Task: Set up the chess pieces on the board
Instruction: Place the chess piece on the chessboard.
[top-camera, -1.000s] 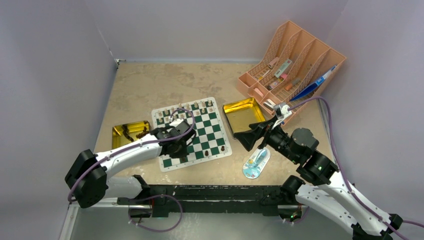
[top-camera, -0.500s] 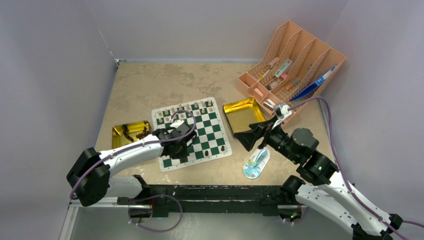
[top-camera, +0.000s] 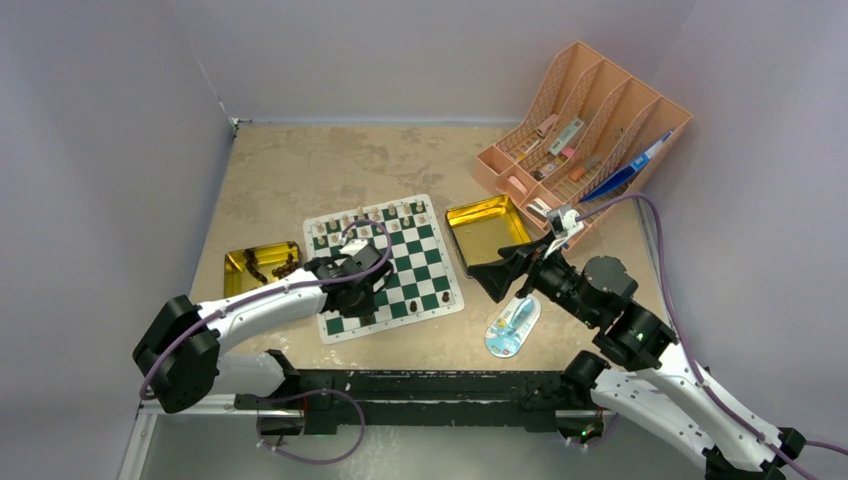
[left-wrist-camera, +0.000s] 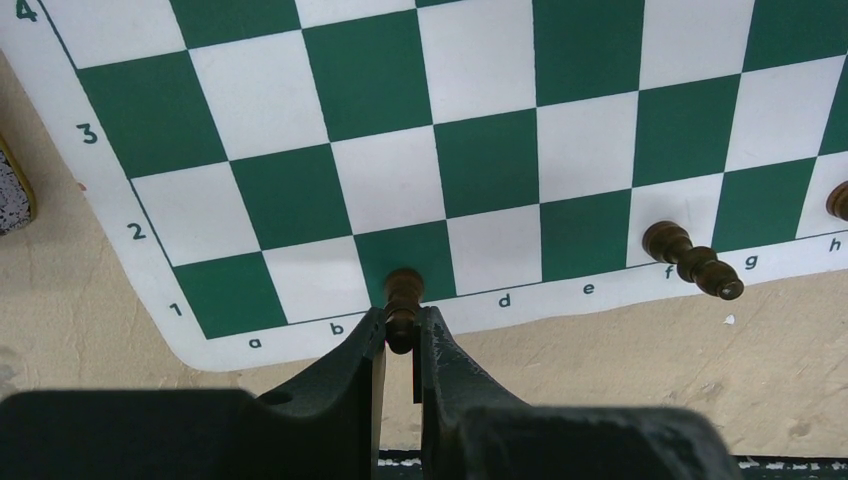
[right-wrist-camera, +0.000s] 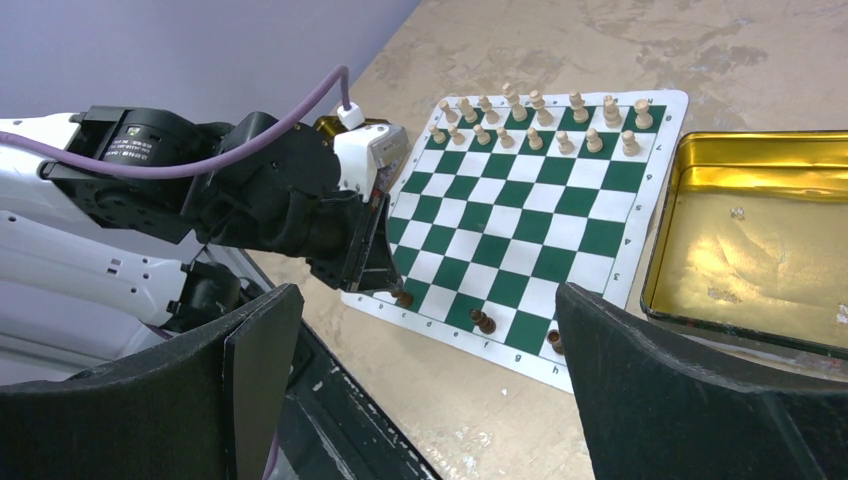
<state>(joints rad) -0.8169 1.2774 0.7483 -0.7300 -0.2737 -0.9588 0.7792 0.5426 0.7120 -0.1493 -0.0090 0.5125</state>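
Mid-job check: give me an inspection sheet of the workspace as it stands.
Surface: tan tabletop, mottled.
Job's things: board lies flat; tan pieces line its far two rows; upright dark piece on f1; spare dark pieces in left gold tin.
Clutter: right gold tin, orange rack with pens, blue packet.
Grippers: left gripper shut on a dark pawn at c1; right gripper open, empty.
Cables: purple cable looped along each arm.
Surroundings: plain lilac walls.
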